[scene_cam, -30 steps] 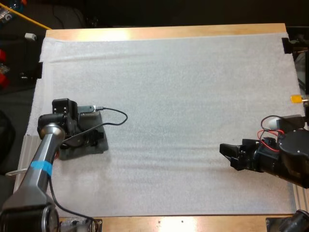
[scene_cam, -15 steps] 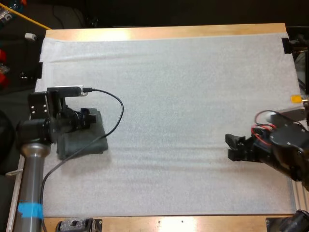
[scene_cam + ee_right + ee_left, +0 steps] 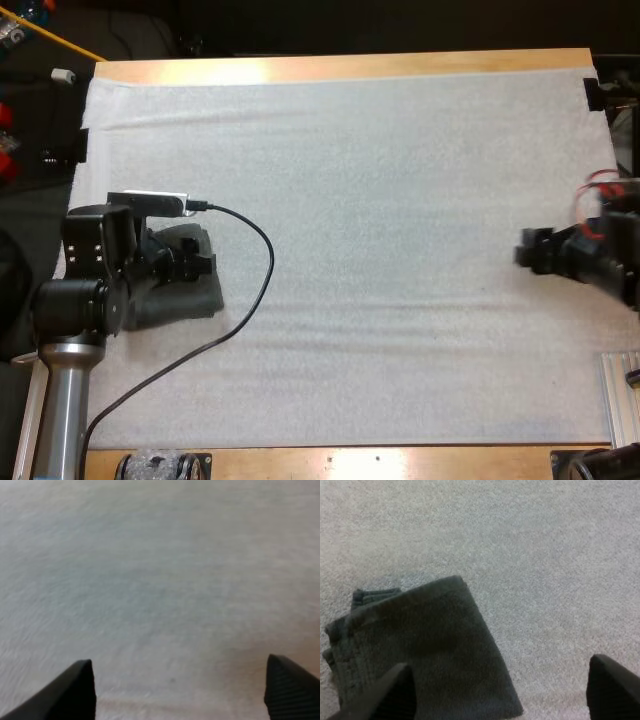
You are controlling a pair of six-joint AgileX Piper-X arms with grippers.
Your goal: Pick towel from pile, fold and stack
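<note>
A folded dark grey-green towel (image 3: 185,300) (image 3: 420,650) lies on the white mat near its left edge, layered edges showing on one side. My left gripper (image 3: 195,258) (image 3: 500,700) hovers above it, open, fingers wide apart and holding nothing. One finger is over the towel, the other over bare mat. My right gripper (image 3: 530,252) (image 3: 177,690) is at the mat's right side, open over bare white mat, fingers spread with nothing between them.
The white mat (image 3: 380,200) covers most of the wooden table (image 3: 340,64). A black clip (image 3: 592,95) holds the mat at the far right corner. A metal rail (image 3: 620,395) lies at the near right.
My left gripper has lifted clear of the folded towel and stands above it. My right arm has drawn back toward the right edge and farther up the mat.
</note>
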